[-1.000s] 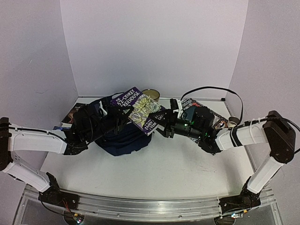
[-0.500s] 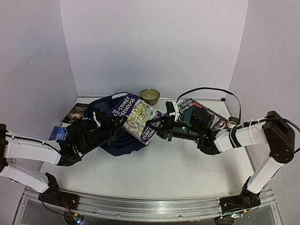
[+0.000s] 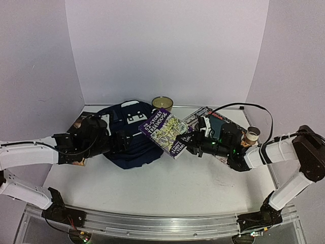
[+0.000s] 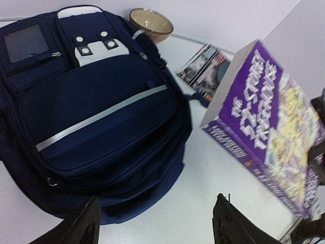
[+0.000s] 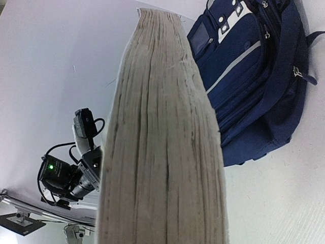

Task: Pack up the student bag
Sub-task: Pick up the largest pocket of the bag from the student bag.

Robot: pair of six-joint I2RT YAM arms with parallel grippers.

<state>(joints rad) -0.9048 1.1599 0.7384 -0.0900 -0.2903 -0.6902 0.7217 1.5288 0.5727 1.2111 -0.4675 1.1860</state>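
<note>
Purple-covered, the 52-Storey Treehouse book [image 3: 166, 133] is pinched by one corner in the right gripper [image 3: 191, 145], aloft just right of the student bag [image 4: 96, 117]; the left gripper [image 4: 155, 226] hangs wide and empty at the bag's bottom end. The bag lies flat, left of centre on the table [image 3: 167, 188], long axis near-to-far, handle end farthest from the robot. No pocket looks open: the left jaws should part one before the book slides in lengthwise.

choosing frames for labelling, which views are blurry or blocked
Top view: even light, soft shadows. Left wrist: backpack crisp, fingertips dark and blurred. Right wrist: the book fills the middle, close and soft, blocking much.
</note>
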